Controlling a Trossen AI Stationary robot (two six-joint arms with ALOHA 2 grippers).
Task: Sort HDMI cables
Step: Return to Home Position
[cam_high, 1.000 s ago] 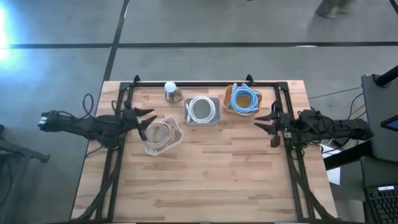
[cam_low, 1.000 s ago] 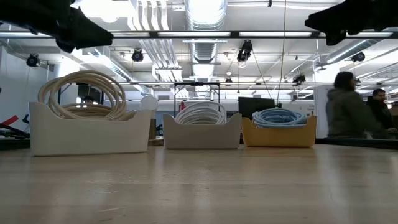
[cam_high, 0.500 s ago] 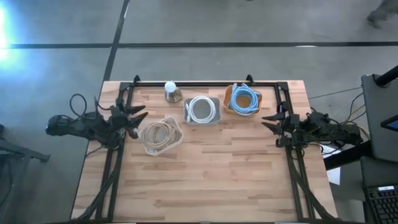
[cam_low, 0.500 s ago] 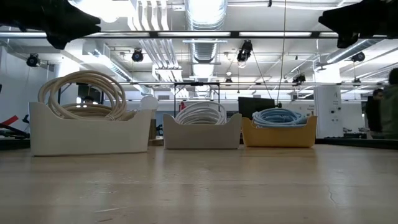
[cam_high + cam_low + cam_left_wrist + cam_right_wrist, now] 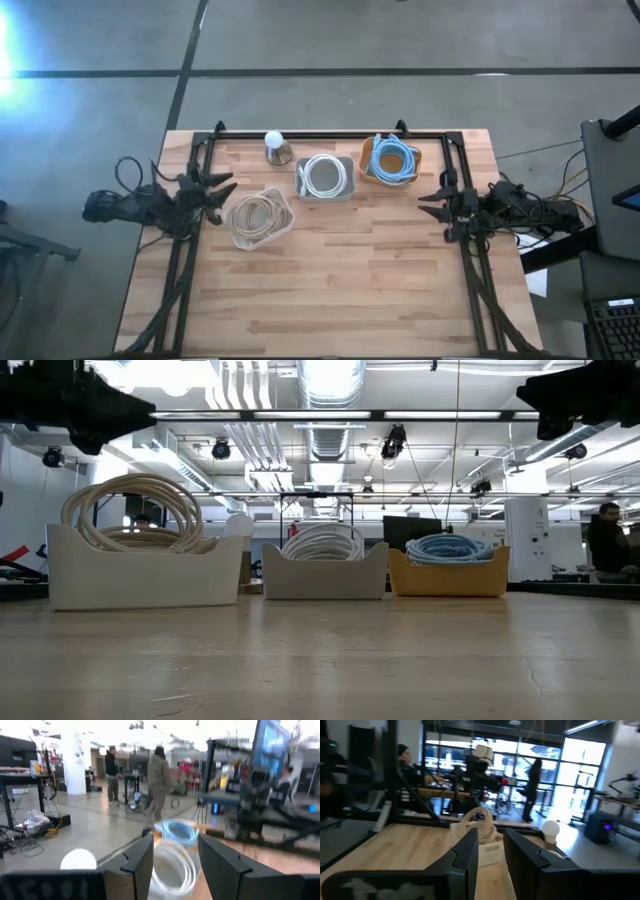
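Left gripper [image 5: 224, 193]: fingers spread apart with nothing between them, raised over the left edge of the wooden table [image 5: 330, 290], just beside the white bin [image 5: 140, 580]. Right gripper [image 5: 432, 206]: fingers parted by a narrower gap, likewise empty, raised over the table's right edge, near the orange bin [image 5: 447, 578]. Both arms reach in from the sides of the table and point toward each other.

The HDMI cables [image 5: 322, 540] lie grouped by colour in three bins across the far half of the table:
- beige coils [image 5: 258, 214] in the white bin at left, nearest the left gripper;
- white coils [image 5: 324, 174] in the grey bin [image 5: 325, 578] at centre;
- light blue coils [image 5: 392, 160] in the orange bin at right.

In the low view each stack of coils rises above its bin's rim. A small white-topped object [image 5: 273, 141] stands near the far edge, between the white and grey bins. Beyond the table, people [image 5: 159, 780] stand in the room.
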